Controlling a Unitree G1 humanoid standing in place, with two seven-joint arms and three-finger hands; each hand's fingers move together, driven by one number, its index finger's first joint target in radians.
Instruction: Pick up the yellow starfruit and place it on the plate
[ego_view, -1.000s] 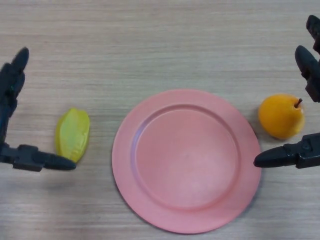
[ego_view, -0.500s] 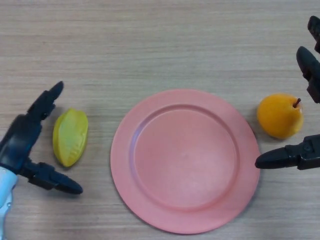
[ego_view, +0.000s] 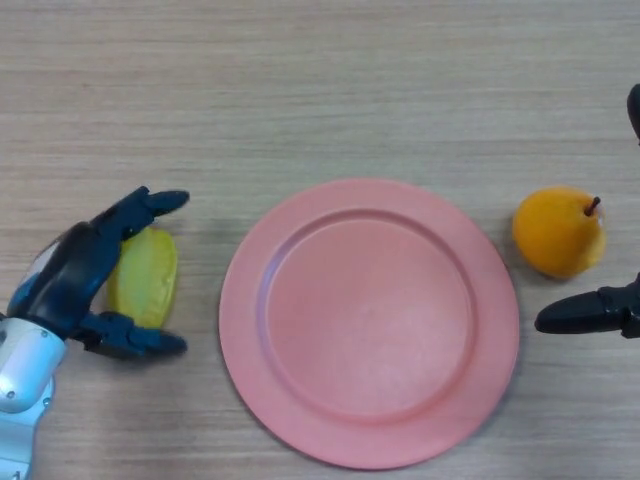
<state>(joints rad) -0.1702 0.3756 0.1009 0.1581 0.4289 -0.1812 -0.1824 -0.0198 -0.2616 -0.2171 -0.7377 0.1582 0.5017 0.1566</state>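
Observation:
The yellow starfruit (ego_view: 146, 279) lies on the wooden table, left of the pink plate (ego_view: 243, 320). My left hand (ego_view: 66, 280) is over the starfruit's left side. Its fingers (ego_view: 148, 204) reach past the fruit's far end and its thumb (ego_view: 135, 343) lies past its near end. The hand is half open, straddling the fruit and closing on it. The palm hides the fruit's left edge. The plate holds nothing. My right hand (ego_view: 592, 313) shows at the right edge, open and idle.
An orange pear-shaped fruit (ego_view: 557, 232) with a short stem lies just right of the plate. Bare wooden table (ego_view: 320, 80) stretches across the back.
My left hand has moved right and come over the starfruit, its fingers and thumb now bracketing it. The right hand has drawn back slightly toward the right edge.

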